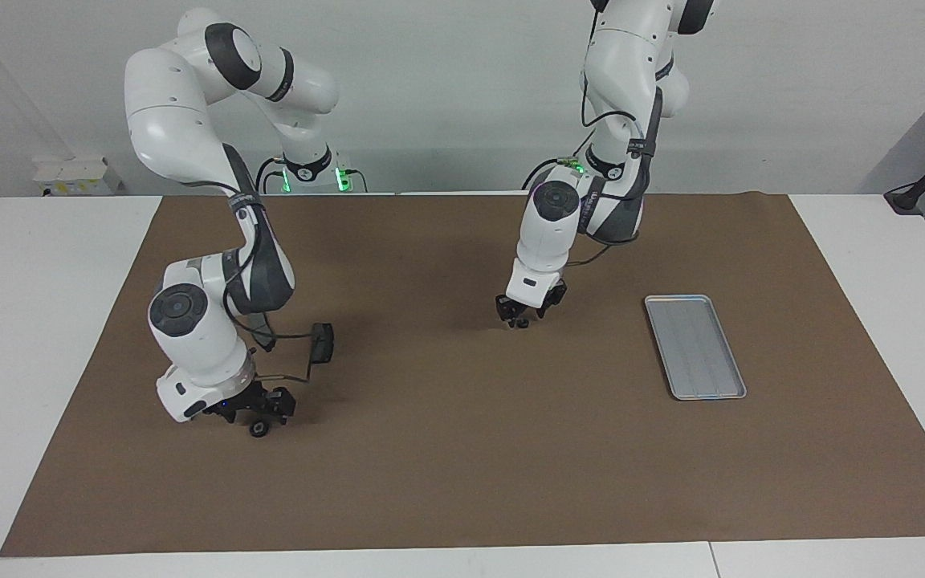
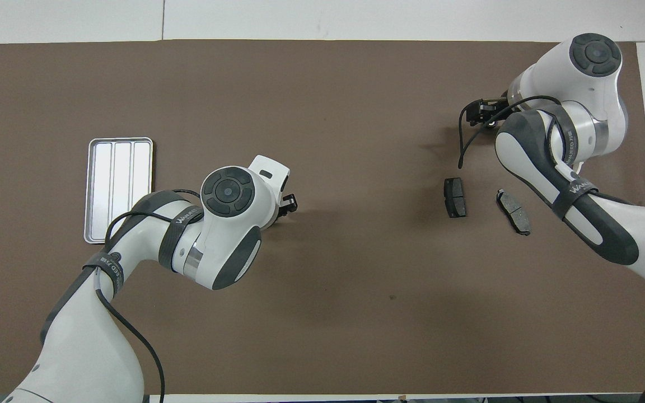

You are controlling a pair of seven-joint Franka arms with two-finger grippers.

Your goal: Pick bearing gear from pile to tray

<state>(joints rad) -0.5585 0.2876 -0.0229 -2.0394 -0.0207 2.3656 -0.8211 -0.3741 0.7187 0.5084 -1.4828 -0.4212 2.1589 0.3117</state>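
While the right gripper [image 1: 263, 409] is seen low over the mat [image 1: 462, 482] at the right arm's end, whether anything is pinched in it cannot be told. 2 dark grey pads [image 2: 456, 197] are seen nearer to the robots than that gripper. The tray [image 1: 695, 347] lies bare at the left arm's end, well apart from the pile. The left gripper [image 1: 520, 319] is held low over the mat's middle, part open, with nothing between its fingers. The step would be done well if the grip were verified before lifting and the part were lowered flat inside the tray's rim.
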